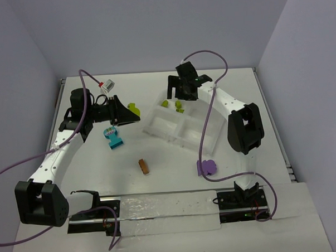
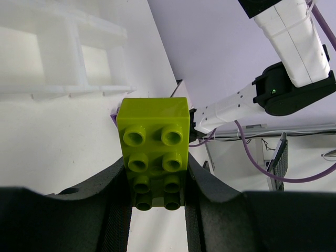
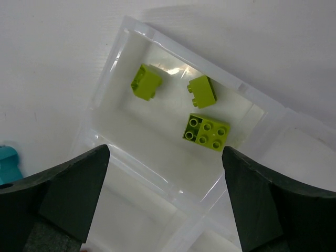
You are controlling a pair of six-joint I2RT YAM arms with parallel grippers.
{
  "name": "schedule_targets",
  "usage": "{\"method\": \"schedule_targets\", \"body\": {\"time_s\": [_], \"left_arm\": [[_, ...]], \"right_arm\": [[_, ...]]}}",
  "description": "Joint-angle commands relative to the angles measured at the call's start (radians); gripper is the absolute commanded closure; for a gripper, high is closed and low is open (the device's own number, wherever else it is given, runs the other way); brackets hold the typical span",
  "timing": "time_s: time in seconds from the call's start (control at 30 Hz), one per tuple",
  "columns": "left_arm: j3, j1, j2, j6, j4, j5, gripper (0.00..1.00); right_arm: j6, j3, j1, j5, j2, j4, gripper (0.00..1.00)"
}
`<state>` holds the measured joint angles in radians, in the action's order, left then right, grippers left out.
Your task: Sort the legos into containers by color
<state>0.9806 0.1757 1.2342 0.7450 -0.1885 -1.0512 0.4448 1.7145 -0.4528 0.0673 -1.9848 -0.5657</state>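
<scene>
My left gripper (image 2: pixel 157 202) is shut on a lime green lego (image 2: pixel 153 144), held above the table left of the white tray (image 1: pixel 157 123); from above the same lego (image 1: pixel 135 108) shows at that gripper (image 1: pixel 130 113). My right gripper (image 3: pixel 165 155) is open and empty over the tray's far left container (image 3: pixel 105 84), where three lime green legos (image 3: pixel 207 131) lie loose. On the table lie a teal clump (image 1: pixel 113 138), an orange-brown lego (image 1: pixel 143 166) and a purple clump (image 1: pixel 206 168).
A long clear strip with black brackets (image 1: pixel 160 210) lies along the near edge between the arm bases. White walls close the table at the back and sides. The right arm's elbow (image 1: pixel 244 128) stands right of the tray.
</scene>
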Motion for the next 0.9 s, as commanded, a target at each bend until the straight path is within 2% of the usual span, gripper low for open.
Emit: {"method": "schedule_targets", "body": {"time_s": [0.0, 0.07, 0.13, 0.2, 0.27, 0.33, 0.4, 0.57, 0.7, 0.8, 0.87], "left_arm": [[0.063, 0.004, 0.013, -0.029, -0.015, -0.024, 1.0], [0.055, 0.005, 0.021, -0.014, 0.008, -0.073, 1.0], [0.032, 0.004, 0.024, 0.041, 0.094, -0.117, 1.0], [0.027, 0.005, 0.026, 0.085, 0.155, -0.125, 1.0], [0.03, 0.005, 0.036, 0.101, 0.175, -0.13, 1.0], [0.033, 0.007, 0.044, 0.119, 0.196, -0.134, 1.0], [0.045, 0.01, 0.054, 0.122, 0.204, -0.137, 1.0], [0.059, 0.025, 0.061, 0.126, 0.203, -0.131, 1.0], [0.059, 0.034, 0.058, 0.121, 0.193, -0.125, 1.0], [0.05, 0.035, 0.048, 0.128, 0.205, -0.119, 1.0], [0.039, 0.036, 0.033, 0.131, 0.226, -0.128, 1.0]], "right_arm": [[-0.115, -0.051, -0.034, 0.005, 0.205, 0.108, 0.09], [-0.229, -0.217, -0.094, 0.02, 0.349, 0.299, 0.1], [-0.447, -0.533, -0.15, 0.034, 0.563, 0.678, 0.1], [-0.661, -0.851, -0.23, -0.005, 0.691, 1.097, 0.08], [-0.766, -0.979, -0.256, -0.101, 0.779, 1.257, 0.1], [-0.858, -0.996, -0.281, -0.218, 0.799, 1.205, 0.13], [-0.847, -0.94, -0.298, -0.265, 0.793, 1.105, 0.16], [-0.797, -0.951, -0.327, -0.371, 0.809, 1.208, 0.14], [-0.786, -0.861, -0.343, -0.465, 0.767, 1.114, 0.16], [-0.764, -0.837, -0.348, -0.488, 0.755, 1.11, 0.16], [-0.679, -0.829, -0.345, -0.481, 0.762, 1.113, 0.15]]}}
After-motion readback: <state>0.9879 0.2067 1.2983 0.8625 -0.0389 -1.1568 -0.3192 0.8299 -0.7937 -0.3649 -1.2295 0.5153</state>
